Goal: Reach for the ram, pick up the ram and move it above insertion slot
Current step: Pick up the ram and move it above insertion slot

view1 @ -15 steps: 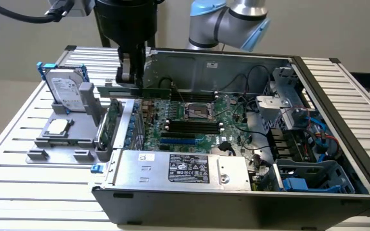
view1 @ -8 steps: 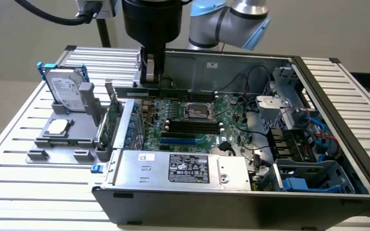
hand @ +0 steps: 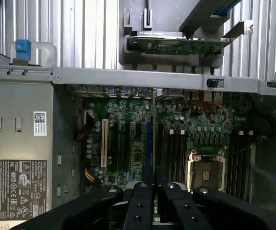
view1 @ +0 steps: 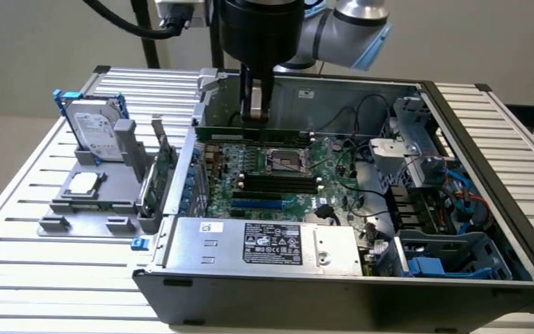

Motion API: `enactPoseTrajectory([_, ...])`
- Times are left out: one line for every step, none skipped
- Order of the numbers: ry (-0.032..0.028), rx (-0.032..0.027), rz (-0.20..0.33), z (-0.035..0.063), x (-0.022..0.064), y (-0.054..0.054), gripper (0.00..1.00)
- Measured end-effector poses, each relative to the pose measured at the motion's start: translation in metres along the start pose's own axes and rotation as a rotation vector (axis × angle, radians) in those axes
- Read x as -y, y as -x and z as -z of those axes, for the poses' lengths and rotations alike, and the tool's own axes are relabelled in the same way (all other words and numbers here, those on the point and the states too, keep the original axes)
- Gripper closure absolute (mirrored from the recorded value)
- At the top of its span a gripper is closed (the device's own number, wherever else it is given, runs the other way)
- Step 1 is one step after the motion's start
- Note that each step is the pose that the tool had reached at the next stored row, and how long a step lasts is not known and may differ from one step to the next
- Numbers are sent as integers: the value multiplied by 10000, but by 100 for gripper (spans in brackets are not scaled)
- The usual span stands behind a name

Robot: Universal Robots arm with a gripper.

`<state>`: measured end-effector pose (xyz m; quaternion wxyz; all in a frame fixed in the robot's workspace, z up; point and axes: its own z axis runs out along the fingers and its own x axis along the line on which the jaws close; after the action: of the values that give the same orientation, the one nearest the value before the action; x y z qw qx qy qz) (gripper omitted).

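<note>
Robot gripper (view1: pixel 256 111) squeezed tight on the ram (view1: pixel 248 131), the long thin green stick held flat up over the motherboard (view1: pixel 277 174) inside the open computer case (view1: pixel 360 292), black memory slots (view1: pixel 277 182) just below, hard drive (view1: pixel 95 129) on the gray tray (view1: pixel 81 202) beside the case

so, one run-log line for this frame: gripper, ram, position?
gripper: shut on ram | ram: lifted, level, edge-on between fingers | position: over motherboard inside open PC case, near the memory slots
</note>
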<state>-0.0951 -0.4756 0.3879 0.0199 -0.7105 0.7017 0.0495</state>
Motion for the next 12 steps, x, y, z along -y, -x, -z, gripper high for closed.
enactPoseTrajectory([-1,1,-2,-1,44,12,87])
enactPoseTrajectory([0,2,-1,-3,83,29,87])
enactPoseTrajectory([0,0,0,-6,120,52,87])
enactPoseTrajectory([0,-1,0,-9,148,78,87])
enactPoseTrajectory([-1,-3,0,-13,173,107,87])
enactPoseTrajectory([-1,-6,0,-18,195,140,87])
enactPoseTrajectory([-1,-9,-2,-23,211,174,87])
enactPoseTrajectory([-1,-10,-3,-29,224,206,87])
enactPoseTrajectory([-1,-11,-1,-35,235,237,87])
enactPoseTrajectory([0,-13,-1,-41,244,265,87])
enactPoseTrajectory([-1,-12,-5,-49,253,288,87])
enactPoseTrajectory([-2,-12,-9,-56,260,307,87])
